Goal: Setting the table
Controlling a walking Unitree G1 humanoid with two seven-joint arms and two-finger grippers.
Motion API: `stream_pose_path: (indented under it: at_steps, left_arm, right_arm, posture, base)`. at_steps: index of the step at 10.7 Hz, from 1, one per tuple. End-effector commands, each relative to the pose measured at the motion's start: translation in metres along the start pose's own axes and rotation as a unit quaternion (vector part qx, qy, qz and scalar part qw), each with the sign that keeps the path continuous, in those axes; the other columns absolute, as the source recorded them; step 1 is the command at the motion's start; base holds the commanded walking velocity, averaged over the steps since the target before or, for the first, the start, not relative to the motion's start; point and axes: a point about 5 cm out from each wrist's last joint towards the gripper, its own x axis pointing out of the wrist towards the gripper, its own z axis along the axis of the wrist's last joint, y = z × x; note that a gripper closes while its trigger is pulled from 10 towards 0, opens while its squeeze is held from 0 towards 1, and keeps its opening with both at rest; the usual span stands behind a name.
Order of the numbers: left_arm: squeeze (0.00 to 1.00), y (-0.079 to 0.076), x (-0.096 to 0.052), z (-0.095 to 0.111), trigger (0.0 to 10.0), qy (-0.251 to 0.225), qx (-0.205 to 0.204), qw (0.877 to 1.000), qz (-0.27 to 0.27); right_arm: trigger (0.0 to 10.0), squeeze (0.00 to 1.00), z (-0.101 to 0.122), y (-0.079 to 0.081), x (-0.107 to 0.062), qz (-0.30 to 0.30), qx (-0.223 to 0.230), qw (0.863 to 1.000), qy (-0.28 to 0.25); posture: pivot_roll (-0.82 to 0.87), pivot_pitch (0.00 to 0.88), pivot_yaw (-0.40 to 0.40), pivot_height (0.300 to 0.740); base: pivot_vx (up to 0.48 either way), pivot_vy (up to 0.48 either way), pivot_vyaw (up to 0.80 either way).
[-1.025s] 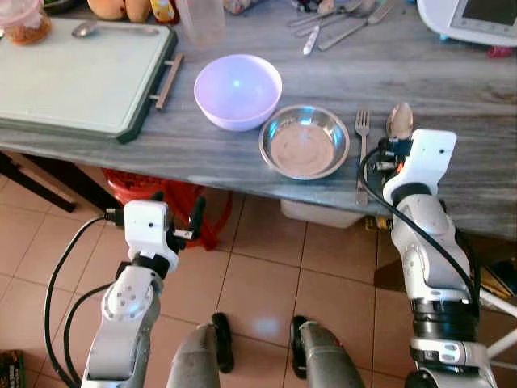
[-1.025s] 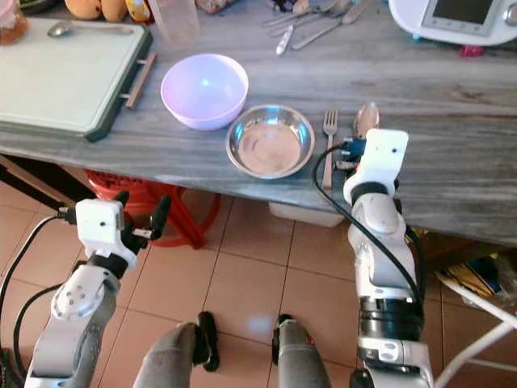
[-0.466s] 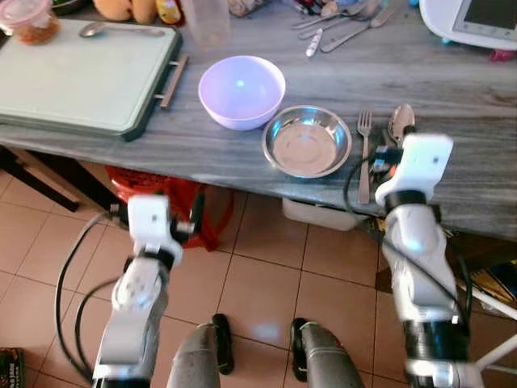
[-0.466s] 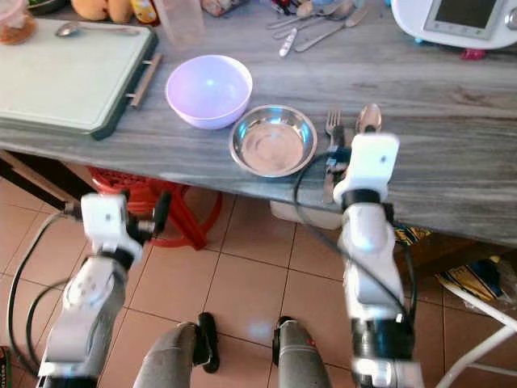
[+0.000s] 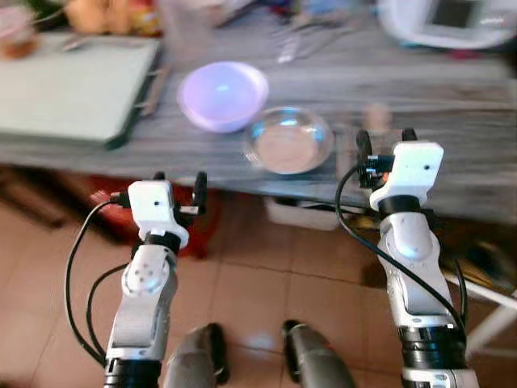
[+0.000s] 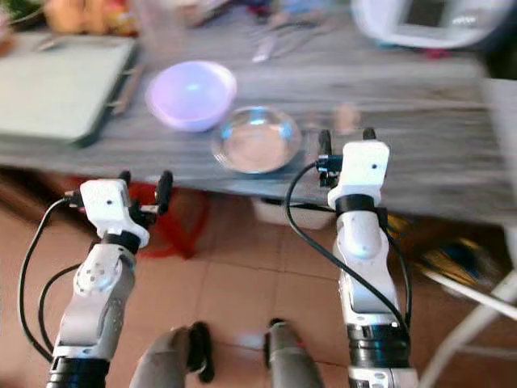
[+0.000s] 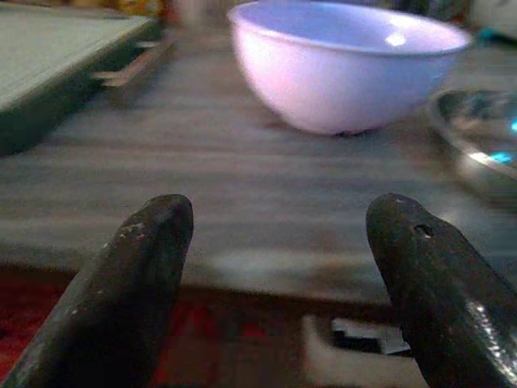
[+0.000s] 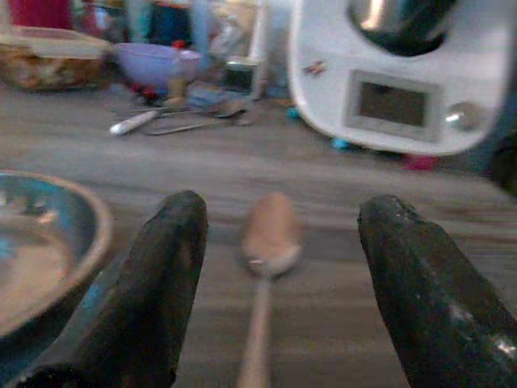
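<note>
On the grey table (image 5: 452, 105), a spoon (image 8: 269, 242) is laid beside the steel bowl (image 5: 288, 140), likely as a place setting. The right gripper (image 8: 279, 307) is held over it, fingers spread; the left gripper (image 7: 279, 283) is likewise parted, empty, facing the lilac bowl (image 7: 343, 61).

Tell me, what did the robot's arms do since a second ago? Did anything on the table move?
The right pincer rose a little and turned near the wooden-handled spoon by the grey table's edge, open and empty. The left pincer stayed at about table-top height, also open. The whole picture shifted and blurred, so the camera moved. The lilac plastic bowl, round steel dish and spoon lie as before.
</note>
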Motion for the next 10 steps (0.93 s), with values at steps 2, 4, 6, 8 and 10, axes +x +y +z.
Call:
stream_pose_path:
  at_steps: [2, 4, 6, 8, 10]
  left_arm:
    - [0.0, 0.003, -0.001, -0.004, 10.0, 0.004, 0.002, 1.0, 0.012]
    - [0.0, 0.005, 0.0, -0.011, 10.0, 0.005, 0.003, 1.0, 0.012]
    - [0.0, 0.008, 0.001, -0.014, 10.0, 0.003, 0.008, 1.0, 0.013]
    - [0.0, 0.003, 0.002, -0.018, 10.0, -0.001, 0.002, 1.0, 0.001]
    - [0.0, 0.0, 0.003, -0.022, 10.0, 0.0, -0.004, 1.0, -0.012]
  right_arm:
    - [10.0, 0.0, -0.003, 0.002, -0.01, 0.011, -0.003, 1.0, 0.003]
    - [10.0, 0.0, -0.015, -0.001, -0.024, 0.013, -0.013, 1.0, 0.019]
    - [10.0, 0.0, -0.024, -0.002, -0.037, 0.02, -0.02, 0.999, 0.032]
    - [10.0, 0.0, -0.03, -0.003, -0.039, 0.025, -0.025, 0.999, 0.034]
    - [10.0, 0.0, -0.031, -0.001, -0.031, 0.031, -0.026, 0.999, 0.03]
  posture:
    - [-0.06, 0.131, 0.015, 0.74]
    - [-0.06, 0.086, 0.009, 0.74]
    - [-0.06, 0.04, 0.007, 0.74]
    - [-0.06, 0.0, 0.009, 0.74]
    - [-0.06, 0.0, 0.012, 0.74]
  base:
    - [0.0, 0.0, -0.8]
    - [0.0, 0.0, -0.8]
    - [0.0, 0.0, -0.27]
    - [0.0, 0.0, 0.0]
    - [0.0, -0.396, 0.0]
